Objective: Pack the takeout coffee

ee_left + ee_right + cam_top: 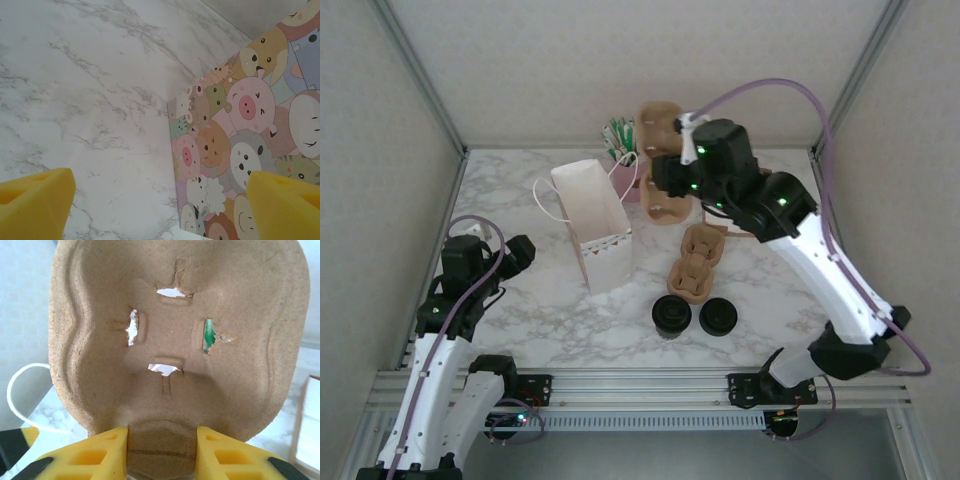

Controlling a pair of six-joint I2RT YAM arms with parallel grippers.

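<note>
Grips one tray (175,340) in right claw (160,450), spreads left claw (160,205) open; elsewhere shows second tray (695,262), one bag (595,225), one coffee cup (672,316), one loose lid (718,317).

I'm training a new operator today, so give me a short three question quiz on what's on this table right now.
1. True or false: the right claw is clamped on a pulp cup carrier.
2. The white paper bag is: A) lying flat, B) standing upright with its mouth open, C) hanging from the right arm.
3. What is the left claw holding?

Key: 1 true. 2 B. 3 nothing; its jaws are wide open beside the bag's cartoon-printed side.
</note>
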